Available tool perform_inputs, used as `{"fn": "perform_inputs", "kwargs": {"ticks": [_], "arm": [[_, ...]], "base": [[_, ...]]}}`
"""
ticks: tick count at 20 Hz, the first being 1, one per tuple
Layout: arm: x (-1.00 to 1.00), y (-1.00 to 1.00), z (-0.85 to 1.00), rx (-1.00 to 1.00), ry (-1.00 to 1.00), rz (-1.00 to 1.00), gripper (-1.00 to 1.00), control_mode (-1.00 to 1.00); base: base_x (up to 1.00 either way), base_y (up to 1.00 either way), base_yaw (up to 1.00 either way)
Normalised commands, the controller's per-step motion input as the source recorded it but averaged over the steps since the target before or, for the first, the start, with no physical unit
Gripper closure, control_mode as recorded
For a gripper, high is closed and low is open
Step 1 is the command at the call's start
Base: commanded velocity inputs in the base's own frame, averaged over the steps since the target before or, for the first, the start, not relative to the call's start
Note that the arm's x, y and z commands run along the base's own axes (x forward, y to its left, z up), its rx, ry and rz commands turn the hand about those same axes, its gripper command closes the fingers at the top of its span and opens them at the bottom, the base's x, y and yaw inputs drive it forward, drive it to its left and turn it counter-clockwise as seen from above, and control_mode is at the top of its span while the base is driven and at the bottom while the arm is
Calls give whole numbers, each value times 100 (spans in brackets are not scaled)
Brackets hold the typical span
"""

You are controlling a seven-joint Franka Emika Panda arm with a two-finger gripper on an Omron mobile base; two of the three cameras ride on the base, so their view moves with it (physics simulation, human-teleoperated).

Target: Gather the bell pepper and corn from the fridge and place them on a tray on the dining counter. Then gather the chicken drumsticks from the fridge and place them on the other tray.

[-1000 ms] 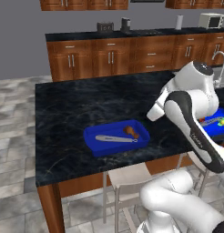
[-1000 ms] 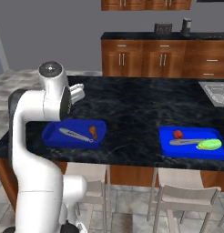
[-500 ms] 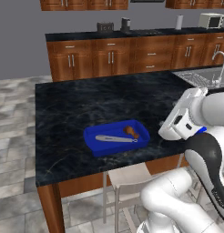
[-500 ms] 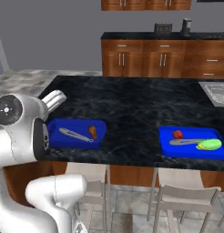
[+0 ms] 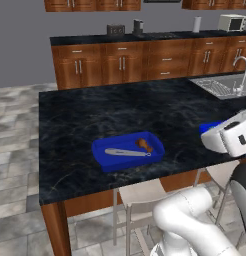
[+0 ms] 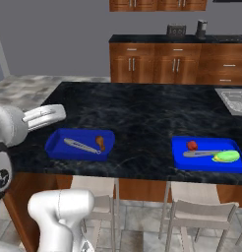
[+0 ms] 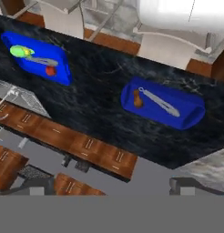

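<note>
hand view, gripper fingers spread apart at bottom, gripping nothing, chicken drumstick in blue tray at centre right above them, bell pepper and corn in second tray upper left, on dining counter

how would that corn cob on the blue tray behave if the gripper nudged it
The corn looks rounded and elongated, so it would probably roll sideways when nudged. It lies by the raised rim of its tray, which would likely stop it. The thin silver utensil lies beside it and might slide along with it.
</note>
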Motion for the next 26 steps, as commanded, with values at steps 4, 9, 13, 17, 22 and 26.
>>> {"fn": "perform_inputs", "kwargs": {"ticks": [4, 9, 13, 17, 22, 26], "arm": [[-68, -31, 47, 26, 0, -59, -100, -100], [-78, -42, 36, 33, 1, -55, -100, -100], [-77, -54, 18, 48, 1, -32, -100, -100], [-36, -21, 0, 54, -9, -40, -100, -100], [26, 0, -29, 61, 0, -5, -100, -100], [91, 0, -66, 42, 0, 22, -100, -100]], "base": [[0, 0, 0], [0, 0, 0], [0, 0, 0], [0, 0, 0], [0, 0, 0], [0, 0, 0]]}}
